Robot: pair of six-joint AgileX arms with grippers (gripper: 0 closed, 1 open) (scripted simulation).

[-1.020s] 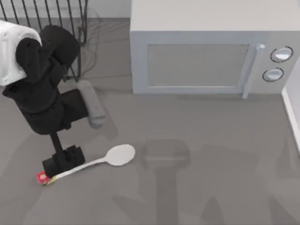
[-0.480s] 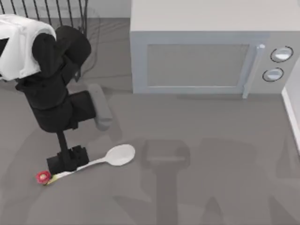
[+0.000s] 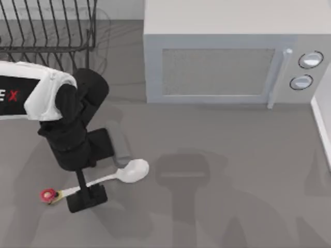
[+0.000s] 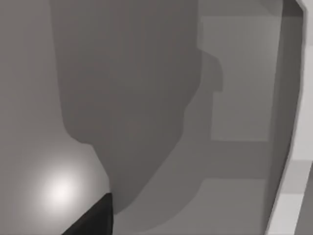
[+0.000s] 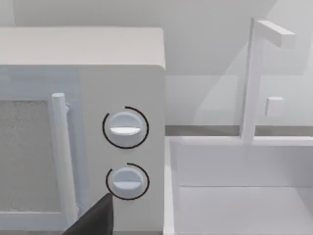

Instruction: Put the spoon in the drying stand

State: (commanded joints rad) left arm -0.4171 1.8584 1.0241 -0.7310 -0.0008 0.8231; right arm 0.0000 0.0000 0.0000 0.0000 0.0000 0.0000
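The white spoon (image 3: 132, 171) lies flat on the grey table at the front left, its bowl toward the middle and its red knob (image 3: 47, 195) toward the left edge. My left gripper (image 3: 88, 198) hangs over the spoon's handle, between bowl and knob, and hides part of it. I cannot tell if it touches the handle. The black wire drying stand (image 3: 47, 30) stands at the back left corner, behind my left arm. The left wrist view looks down on shaded table with something white along the right edge.
A grey microwave (image 3: 222, 67) with a closed door fills the back middle and right. The right wrist view faces its two dials (image 5: 125, 128) and a white sink (image 5: 234, 196) with a tap (image 5: 250, 78) beside it.
My left arm has swung forward and away from the drying stand, uncovering it. Its gripper has shifted right along the handle and nearer the front edge. The spoon has not moved.
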